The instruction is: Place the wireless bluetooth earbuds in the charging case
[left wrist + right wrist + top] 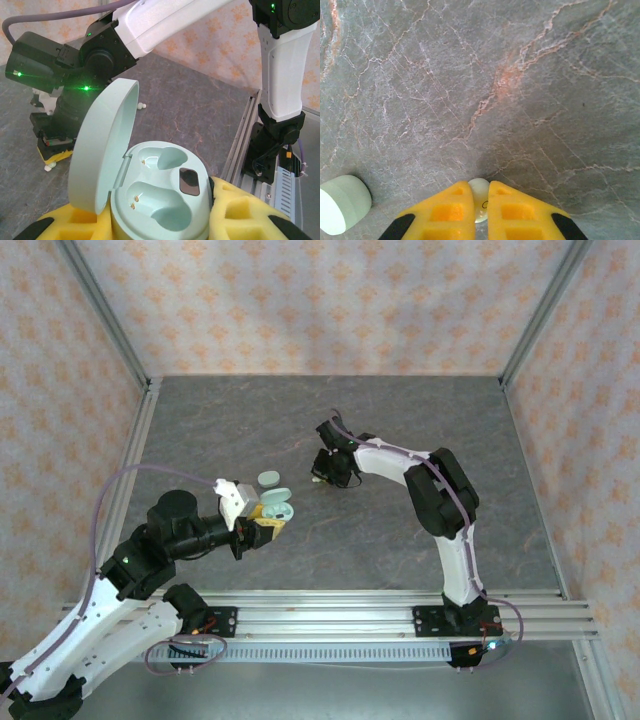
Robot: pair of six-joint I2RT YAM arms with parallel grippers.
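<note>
One earbud (479, 190) sits pinched between the yellow fingers of the right gripper (480, 198), at 6 o'clock in the right wrist view and low against the table (530, 90). The jaws are drawn in almost fully, with only the bud's width left between them. This looks like a pickup grip, taken from above so the bud can be lifted clear.

The charging case (160, 200) waits in the left gripper (265, 523), whose jaws are closed on its body, with yellow foam pads (235, 210) at either flank. It is held upright with the lid (100, 150) swung back toward 9 o'clock, so both wells (165, 159) face up and are open to the other arm. Both wells look empty, so in my judgement no bud has been seated yet.

From overhead, the right gripper is at about 2 o'clock from the held case, near but apart from it. The carry should therefore be short.

A loose earbud (142, 105) lies on the table at about 1 to 2 o'clock from the lid in the left wrist view. A second mint case (268, 478) rests on the table just beyond the held one, at 12 o'clock. Neither gripper touches it
</note>
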